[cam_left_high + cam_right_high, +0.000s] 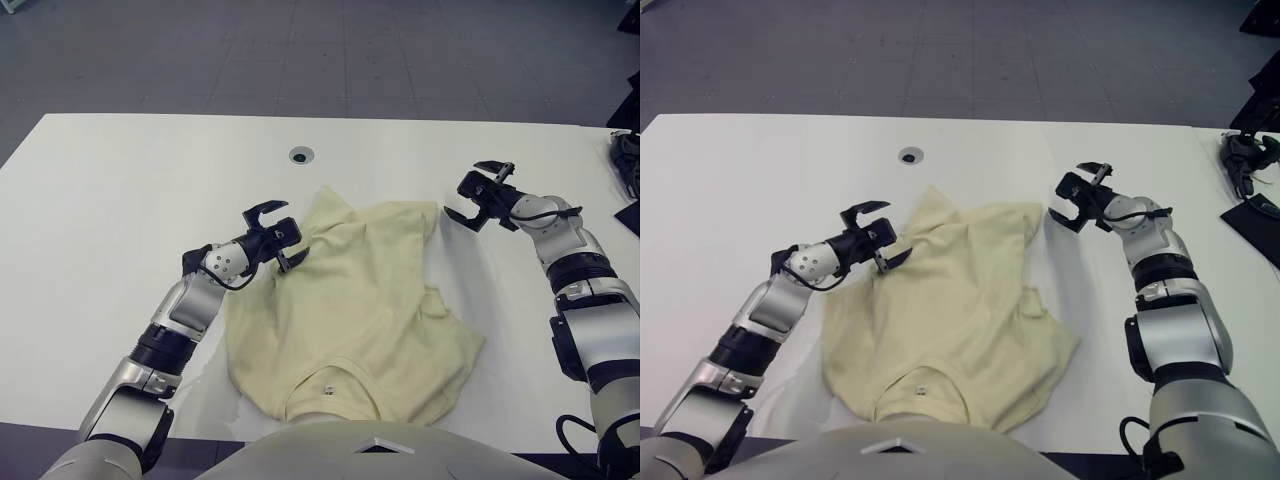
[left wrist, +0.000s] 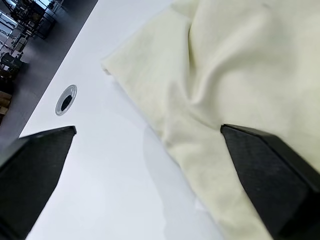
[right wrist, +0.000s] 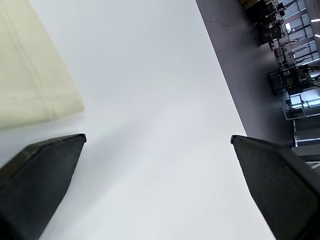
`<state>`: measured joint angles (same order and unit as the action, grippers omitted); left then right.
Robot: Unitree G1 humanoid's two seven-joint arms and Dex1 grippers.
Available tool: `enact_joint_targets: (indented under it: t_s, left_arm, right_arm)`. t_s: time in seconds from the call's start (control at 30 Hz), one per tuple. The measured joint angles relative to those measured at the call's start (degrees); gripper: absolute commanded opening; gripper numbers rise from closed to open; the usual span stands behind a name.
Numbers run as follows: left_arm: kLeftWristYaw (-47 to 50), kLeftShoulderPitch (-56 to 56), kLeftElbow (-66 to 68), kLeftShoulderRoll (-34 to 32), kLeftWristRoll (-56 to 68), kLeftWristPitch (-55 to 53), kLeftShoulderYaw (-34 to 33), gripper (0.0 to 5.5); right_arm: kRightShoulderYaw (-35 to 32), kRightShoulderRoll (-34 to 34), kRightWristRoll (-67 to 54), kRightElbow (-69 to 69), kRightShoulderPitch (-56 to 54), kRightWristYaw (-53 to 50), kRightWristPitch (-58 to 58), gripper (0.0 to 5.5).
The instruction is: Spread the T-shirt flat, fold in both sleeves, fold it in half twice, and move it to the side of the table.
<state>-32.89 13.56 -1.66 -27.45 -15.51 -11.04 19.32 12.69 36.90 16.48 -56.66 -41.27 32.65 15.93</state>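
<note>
A pale yellow T-shirt (image 1: 355, 310) lies crumpled and partly folded over itself on the white table (image 1: 120, 200), its collar toward the near edge. My left gripper (image 1: 279, 236) hovers open at the shirt's far left edge, one finger over the cloth (image 2: 235, 90) and the other over bare table. My right gripper (image 1: 478, 192) stands open just right of the shirt's far right corner (image 3: 35, 95), with nothing between its fingers.
A round cable hole (image 1: 301, 155) sits in the table beyond the shirt. Dark cables and gear (image 1: 1250, 165) lie at the table's right edge. Bare tabletop spreads to the left and far side.
</note>
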Motion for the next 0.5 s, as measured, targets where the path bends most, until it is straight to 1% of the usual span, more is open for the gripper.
enact_joint_targets:
  t_s: [0.1,0.17,0.33,0.43,0.5]
  left_arm:
    - [0.0,-4.5,-6.1,-0.3,0.1,-3.3,-1.0,5.38]
    - [-0.1,-8.0,-10.3,-1.1,0.1,-5.4,-2.5,5.38]
    - [-1.3,-13.7,-17.5,-4.4,0.1,-8.4,-4.7,5.38]
    - [-1.5,-14.8,-18.9,-5.1,0.0,-9.0,-4.8,5.38]
    - [-1.7,-13.5,-18.2,-5.0,0.0,-8.9,-4.5,5.38]
  right_arm:
    - [-1.8,1.1,-3.6,7.6,5.2,5.0,-2.6,5.39]
    - [-3.3,1.8,-4.5,10.5,7.6,4.7,-4.3,5.39]
    - [-5.5,1.9,-5.6,16.7,8.5,2.9,-6.8,5.39]
    - [-6.3,0.0,-7.6,21.4,8.4,3.1,-8.4,5.39]
    - [-6.2,-1.8,-8.7,24.3,8.4,3.8,-9.6,5.39]
